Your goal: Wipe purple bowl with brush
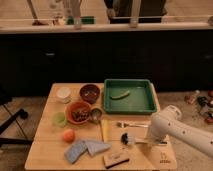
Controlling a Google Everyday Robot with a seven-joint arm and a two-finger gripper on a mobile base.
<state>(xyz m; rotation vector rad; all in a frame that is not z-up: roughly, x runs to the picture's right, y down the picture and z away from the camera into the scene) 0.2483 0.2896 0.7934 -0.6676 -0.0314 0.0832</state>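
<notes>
Lighting is dim with a warm yellow cast. The table (50,150) is the best-lit area, lit from above. The far cabinets (75,60) lie in deep shade; the counter (160,25) above them is brighter. The arm (175,127), near right, shows pale. The gripper (151,141), near right at the brush (126,139), is equally pale.
</notes>
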